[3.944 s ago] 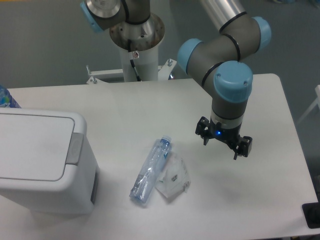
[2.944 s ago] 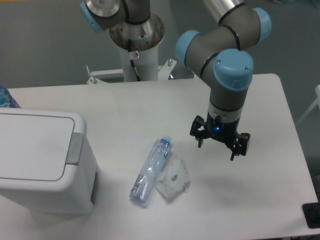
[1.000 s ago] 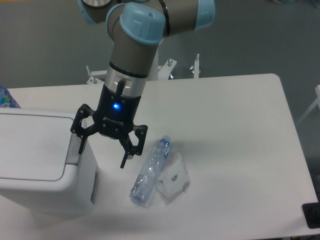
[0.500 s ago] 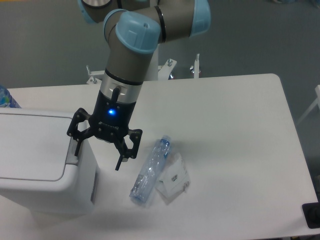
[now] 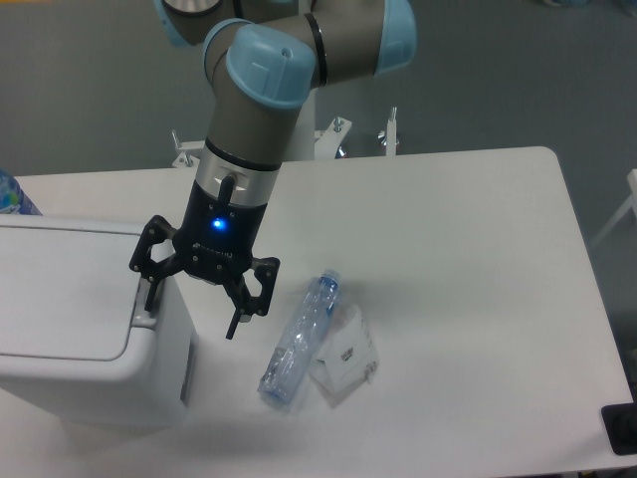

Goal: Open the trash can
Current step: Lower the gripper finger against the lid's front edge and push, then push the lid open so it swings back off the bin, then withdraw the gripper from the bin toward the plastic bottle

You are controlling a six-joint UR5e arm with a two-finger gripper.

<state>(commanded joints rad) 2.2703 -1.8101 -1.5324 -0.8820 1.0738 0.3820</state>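
The trash can is a large white boxy bin at the left edge of the table, its flat lid down. My gripper hangs open over the bin's right rim, pointing down. Its left finger is at the rim where the grey push tab sits, and the tab is mostly hidden behind it. The right finger hangs beyond the bin's right side, above the table. Nothing is between the fingers except the bin's edge.
A crushed clear plastic bottle lies on the table right of the bin, with a crumpled clear wrapper beside it. The arm's base column stands behind the table. A blue object peeks in at the far left.
The arm swung from the right side of the table across to the bin. In the last half second the open gripper stayed nearly still at the bin's rim.
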